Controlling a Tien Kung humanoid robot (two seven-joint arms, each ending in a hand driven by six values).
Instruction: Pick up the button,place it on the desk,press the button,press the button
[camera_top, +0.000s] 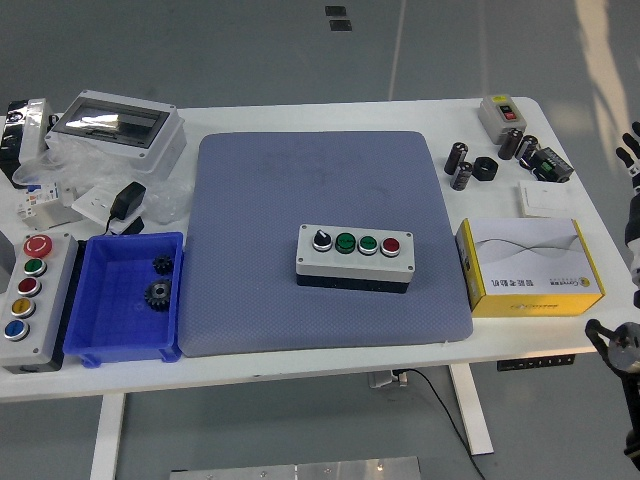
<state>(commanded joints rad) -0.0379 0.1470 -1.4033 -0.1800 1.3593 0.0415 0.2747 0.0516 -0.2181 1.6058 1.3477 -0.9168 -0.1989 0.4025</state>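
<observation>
A grey button box (354, 257) with a black knob, two green buttons and a red button lies flat near the middle of the blue-grey mat (320, 180). My right hand (630, 160) is at the picture's right edge, off the table, with its fingers spread and holding nothing. It is far from the box. The left arm does not show.
A second button box (27, 300) with several coloured buttons lies at the left edge beside a blue bin (125, 300) holding two gears. A yellow and white carton (530, 267) stands right of the mat. Small black parts (485, 160) and a grey switch (500, 115) are at back right.
</observation>
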